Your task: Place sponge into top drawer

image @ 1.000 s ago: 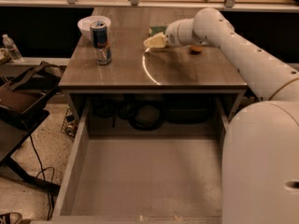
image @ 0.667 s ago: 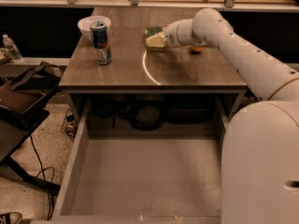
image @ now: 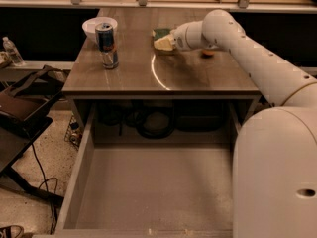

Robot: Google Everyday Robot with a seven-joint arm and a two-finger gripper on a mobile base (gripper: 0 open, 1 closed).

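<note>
The sponge (image: pixel 161 37), dark green, is at the far middle of the table top. My gripper (image: pixel 171 41) reaches in from the right and is right at the sponge, covering its right side. I cannot tell whether the sponge rests on the table or is slightly lifted. The top drawer (image: pixel 78 168) is pulled wide open below the table's front edge, and its flat grey bottom is bare. My white arm (image: pixel 257 68) stretches across the table's right side.
A blue and silver can (image: pixel 107 45) stands at the table's left with a white bowl (image: pixel 94 26) behind it. An orange ball (image: pixel 208 53) peeks out behind my arm. Dark chairs, cables and a water bottle (image: pixel 13 51) are at the left.
My gripper has stayed at the sponge with only a very slight shift. Nothing else has moved.
</note>
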